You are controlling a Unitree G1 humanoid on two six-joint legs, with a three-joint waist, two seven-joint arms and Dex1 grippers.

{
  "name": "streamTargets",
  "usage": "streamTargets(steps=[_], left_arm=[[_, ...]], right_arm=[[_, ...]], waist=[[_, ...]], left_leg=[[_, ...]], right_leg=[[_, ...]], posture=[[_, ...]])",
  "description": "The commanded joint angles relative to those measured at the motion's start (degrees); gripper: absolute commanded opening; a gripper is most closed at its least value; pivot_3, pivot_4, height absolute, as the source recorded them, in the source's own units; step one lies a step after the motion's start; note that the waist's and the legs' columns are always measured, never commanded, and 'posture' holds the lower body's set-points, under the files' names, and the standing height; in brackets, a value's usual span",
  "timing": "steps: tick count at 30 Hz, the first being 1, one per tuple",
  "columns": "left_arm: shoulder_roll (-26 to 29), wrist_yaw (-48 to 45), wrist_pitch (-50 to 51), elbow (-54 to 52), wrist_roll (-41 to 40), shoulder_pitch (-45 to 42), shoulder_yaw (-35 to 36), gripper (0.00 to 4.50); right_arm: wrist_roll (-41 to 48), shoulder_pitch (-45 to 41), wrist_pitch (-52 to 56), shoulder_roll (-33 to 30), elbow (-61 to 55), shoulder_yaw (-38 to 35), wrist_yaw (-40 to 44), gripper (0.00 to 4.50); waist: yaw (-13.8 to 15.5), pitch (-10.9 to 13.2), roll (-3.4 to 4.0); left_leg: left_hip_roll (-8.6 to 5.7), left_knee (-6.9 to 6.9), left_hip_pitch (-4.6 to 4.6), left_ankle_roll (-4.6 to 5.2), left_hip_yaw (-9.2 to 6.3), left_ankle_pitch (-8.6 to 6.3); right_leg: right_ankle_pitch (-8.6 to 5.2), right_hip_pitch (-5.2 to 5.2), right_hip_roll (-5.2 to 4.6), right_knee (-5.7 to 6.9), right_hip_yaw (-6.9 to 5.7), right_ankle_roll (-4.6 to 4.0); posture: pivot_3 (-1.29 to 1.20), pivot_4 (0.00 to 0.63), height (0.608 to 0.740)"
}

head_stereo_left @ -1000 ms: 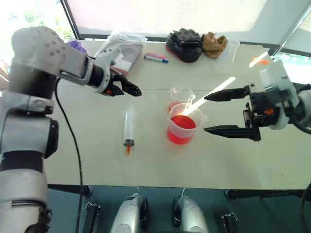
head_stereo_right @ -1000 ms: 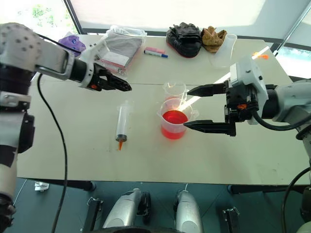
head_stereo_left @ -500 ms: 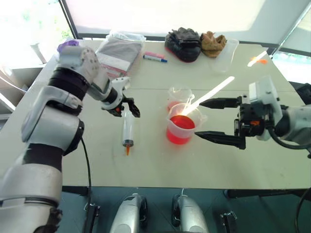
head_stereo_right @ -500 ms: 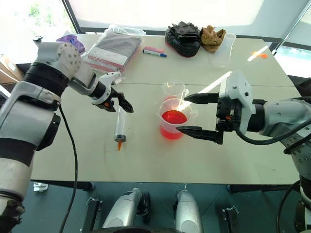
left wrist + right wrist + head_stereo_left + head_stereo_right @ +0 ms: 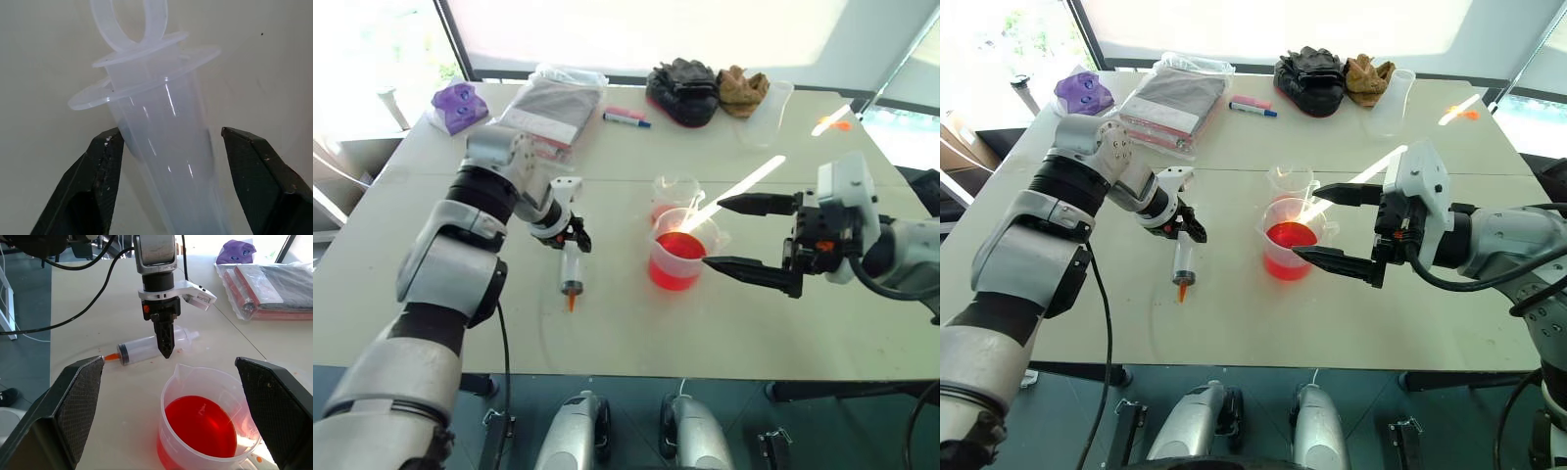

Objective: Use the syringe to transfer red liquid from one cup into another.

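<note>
Your left hand point(image 5: 168, 181) straddles the large clear plastic syringe point(image 5: 572, 264), fingers not yet clamped; grip below its flange, since the smooth barrel looks slippery

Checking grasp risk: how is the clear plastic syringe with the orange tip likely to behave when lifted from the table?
The clear plastic syringe with the orange tip looks empty, so probably light. Its smooth round barrel may slip or roll between the left end effector fingers. It appears stiff, unlikely to bend.
</note>
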Motion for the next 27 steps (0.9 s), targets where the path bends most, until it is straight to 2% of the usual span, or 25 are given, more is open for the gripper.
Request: streamTargets(steps=[1,4,10,15,17,20,22,24,26,27], left_arm=[[-0.9,-0.7,0.5,-0.3,1.4,1.9,0.8,1.98],[-0.8,-0.8,0.5,-0.5,2.0,2.1,1.4,1.67],[1.2,-4.6,0.5,-7.2,1.6,1.6,5.5,1.55],[6.2,-15.4,-1.1,-11.6,0.4,-6.3,9.9,1.55],[9.9,-24.8,-8.9,-15.8,1.5,-10.1,8.0,1.55],[11.3,-32.7,-16.5,-16.9,2.9,-12.1,8.5,1.55],[10.1,-33.4,-24.0,-18.3,3.6,-10.7,12.2,1.55],[3.9,-27.4,-32.9,-19.4,1.6,-8.2,21.6,1.55],[-0.6,-24.6,-42.9,-24.1,2.8,-4.4,25.3,1.55],[-1.6,-25.3,-44.0,-25.7,3.4,-3.2,25.1,1.55]], right_arm=[[0.8,-0.3,-0.8,0.0,-1.1,-1.6,-0.3,4.50],[1.1,-0.1,-0.8,0.0,-1.1,-1.7,-0.4,4.50],[1.0,0.4,-0.8,-0.1,-0.7,-1.8,0.1,4.50],[3.6,0.9,0.2,-1.4,1.2,-6.4,0.6,4.50],[4.8,-1.6,0.1,-1.8,5.4,-9.8,-0.2,4.50],[3.5,-5.1,-1.5,-1.9,10.2,-11.5,-1.7,4.50],[-1.5,-9.2,-5.1,-1.2,13.6,-9.9,-4.5,4.50],[-10.5,-17.6,-12.0,0.5,18.4,-5.9,-10.6,4.50],[-14.9,-21.6,-15.7,1.2,20.4,-3.6,-11.6,4.50],[-16.1,-22.5,-16.6,1.4,21.0,-3.0,-11.4,4.50]], waist=[[0.0,0.0,0.03],[0.1,0.0,0.04],[0.2,0.0,0.03],[-0.2,0.1,-0.19],[-0.2,0.1,-0.18],[-0.2,0.1,-0.10],[-0.2,0.0,0.12],[-0.3,0.0,0.14],[-0.3,0.0,0.15],[-0.2,0.0,0.10]], left_leg=[[0.00,0.00,0.01,-0.01,-0.01,0.01],[0.00,0.00,0.01,-0.03,-0.02,0.01],[0.00,0.01,0.00,-0.05,-0.03,0.02],[0.00,0.03,-0.22,-0.05,-0.03,0.03],[0.00,0.02,-0.23,-0.05,-0.02,0.03],[-0.01,-0.01,-0.16,-0.07,0.03,0.02],[-0.01,-0.06,-0.03,-0.07,0.03,0.01],[-0.01,-0.06,-0.05,-0.07,0.03,0.02],[0.00,0.00,-0.08,-0.10,0.07,0.13],[0.00,-0.01,-0.12,-0.09,0.06,0.20]], right_leg=[[0.01,0.00,-0.01,0.01,0.00,-0.01],[0.01,0.00,-0.04,0.02,0.00,-0.02],[0.01,-0.02,-0.08,0.05,0.03,-0.02],[0.03,-0.23,-0.06,0.09,0.02,-0.03],[0.03,-0.24,0.00,0.08,-0.03,-0.03],[0.02,-0.20,0.08,0.02,-0.03,-0.03],[0.02,-0.06,0.07,-0.04,-0.04,-0.04],[0.01,-0.08,-0.01,-0.02,-0.03,-0.05],[0.09,-0.16,-0.03,0.00,0.04,-0.19],[0.12,-0.18,-0.02,0.02,0.04,-0.22]], posture=[[0.00,0.150,0.740],[0.00,0.150,0.740],[0.00,0.150,0.740],[0.00,0.150,0.740],[0.00,0.150,0.740],[0.00,0.150,0.740],[0.00,0.150,0.740],[0.00,0.150,0.740],[0.00,0.150,0.740],[0.00,0.150,0.740]])
